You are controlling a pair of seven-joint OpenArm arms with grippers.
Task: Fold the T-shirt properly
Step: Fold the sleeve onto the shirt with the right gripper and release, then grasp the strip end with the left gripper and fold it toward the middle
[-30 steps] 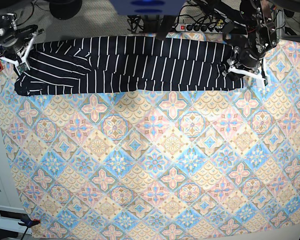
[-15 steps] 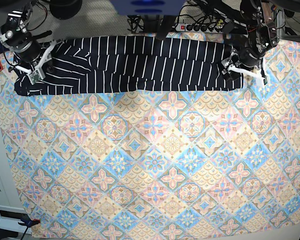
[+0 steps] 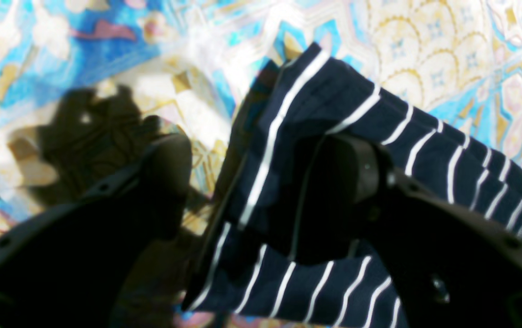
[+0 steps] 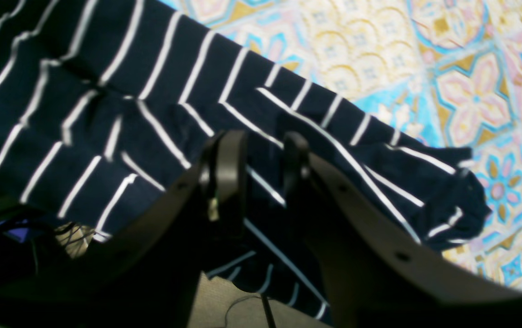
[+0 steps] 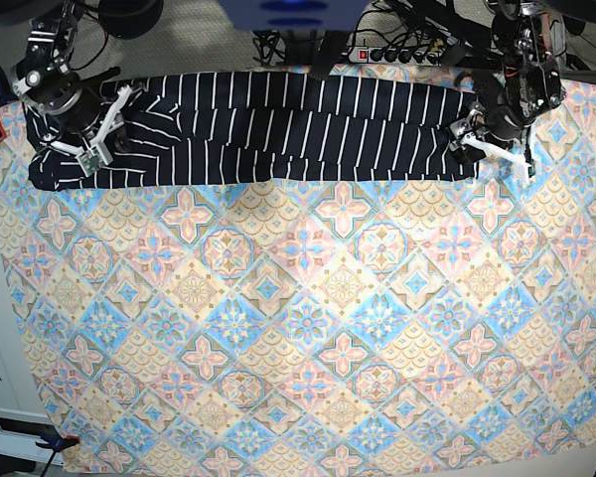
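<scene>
The T-shirt [image 5: 278, 129], dark navy with thin white stripes, lies as a long folded band across the far edge of the table. My left gripper [image 5: 492, 134] sits at its right end. In the left wrist view that gripper [image 3: 261, 173] is open wide, one finger [image 3: 165, 177] over the tablecloth and the other over the shirt corner [image 3: 333, 100]. My right gripper [image 5: 84, 134] is over the shirt's left end. In the right wrist view its fingers [image 4: 226, 168] stand close together, and the gripper [image 4: 261, 141] is empty, above the striped cloth [image 4: 128, 91].
A pastel floral-tile tablecloth [image 5: 308, 318] covers the table. A power strip [image 5: 397, 55] and cables lie behind the far edge. A red-tipped clamp [image 5: 65, 440] sits at the near left corner. The shirt's sleeve end [image 4: 466, 200] lies beside the right gripper.
The left gripper has opened and let go of the shirt's right end. The right gripper has moved from the far left edge inward and toward the front, over the shirt's left end.
</scene>
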